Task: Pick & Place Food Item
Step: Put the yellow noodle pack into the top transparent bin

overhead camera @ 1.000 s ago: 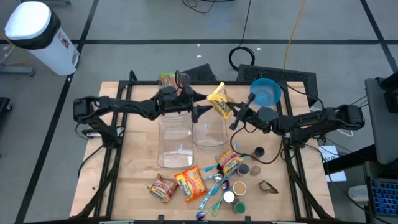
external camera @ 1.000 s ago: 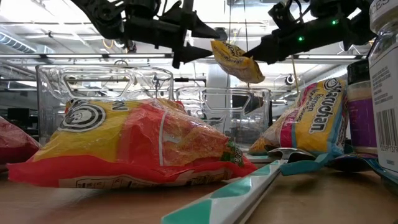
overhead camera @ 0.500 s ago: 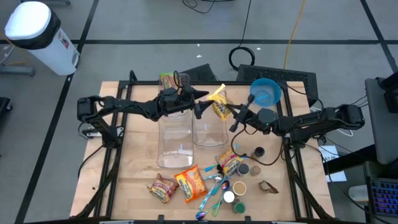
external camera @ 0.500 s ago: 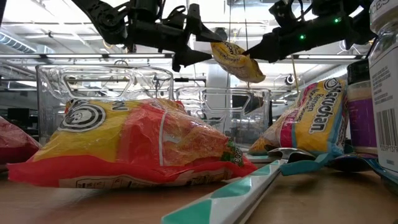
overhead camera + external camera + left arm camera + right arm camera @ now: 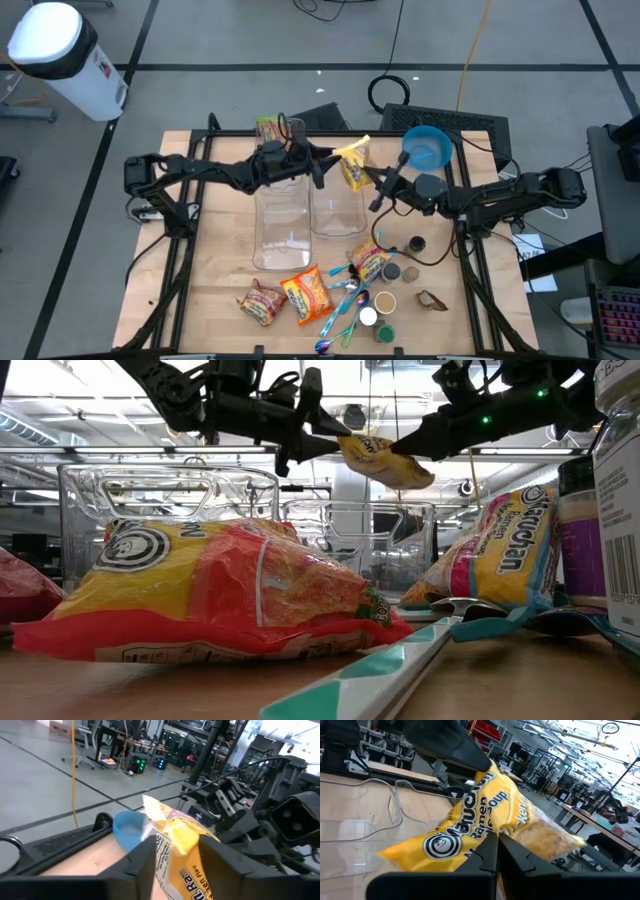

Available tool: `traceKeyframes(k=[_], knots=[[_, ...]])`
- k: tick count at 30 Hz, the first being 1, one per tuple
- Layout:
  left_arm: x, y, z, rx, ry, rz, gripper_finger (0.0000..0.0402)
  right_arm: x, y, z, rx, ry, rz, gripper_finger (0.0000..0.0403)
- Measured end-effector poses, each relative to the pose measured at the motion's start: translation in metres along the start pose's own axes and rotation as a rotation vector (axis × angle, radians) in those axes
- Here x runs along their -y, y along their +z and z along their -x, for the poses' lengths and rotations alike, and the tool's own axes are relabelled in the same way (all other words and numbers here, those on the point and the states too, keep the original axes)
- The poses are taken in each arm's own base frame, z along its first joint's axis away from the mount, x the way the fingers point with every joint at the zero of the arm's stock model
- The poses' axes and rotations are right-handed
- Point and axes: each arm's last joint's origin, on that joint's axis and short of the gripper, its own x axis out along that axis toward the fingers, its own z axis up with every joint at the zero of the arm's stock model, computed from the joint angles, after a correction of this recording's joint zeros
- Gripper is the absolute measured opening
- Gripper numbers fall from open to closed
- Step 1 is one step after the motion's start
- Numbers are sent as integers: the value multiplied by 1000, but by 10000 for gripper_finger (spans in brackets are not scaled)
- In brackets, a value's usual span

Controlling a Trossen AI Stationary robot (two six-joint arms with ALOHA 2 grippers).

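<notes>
Ramen packet [image 5: 485,827] pinched by right gripper [image 5: 492,852]; left wrist view shows left gripper [image 5: 175,852] spread around it.

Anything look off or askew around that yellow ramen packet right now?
The yellow ramen packet hangs tilted in mid-air above the clear containers, pinched at one edge by the right gripper while the left gripper closes in on its other end. Nothing looks spilled or torn.

We see a pale, matt wooden worktop [image 5: 215,260] carrying two clear, glossy plastic bins [image 5: 282,225]. The yellow ramen packet [image 5: 353,165] is crinkled, shiny plastic film, as is the red-and-yellow packet [image 5: 230,595] lying in front. The arms [image 5: 215,173] look matt black, and the blue bowl [image 5: 427,147] is smooth plastic.
</notes>
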Motion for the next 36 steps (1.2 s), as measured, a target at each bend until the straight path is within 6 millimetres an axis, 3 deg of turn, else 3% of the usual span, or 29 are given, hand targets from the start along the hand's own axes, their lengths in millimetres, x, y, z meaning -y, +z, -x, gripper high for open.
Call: traceKeyframes(k=[6,19,23,31,36], knots=[[-9,10,0,44,-75,-45,14,0,0,0,1,3,-21,0],[-9,11,0,17,-160,48,26,0,-1,0,-5,6,-9,0],[-4,9,0,-10,-199,63,67,0,-1,0,-6,5,-6,0],[-3,6,0,-43,-215,100,215,0,-1,0,-6,3,4,0],[-4,3,0,-75,-198,95,278,-2,4,2,26,-8,11,0]])
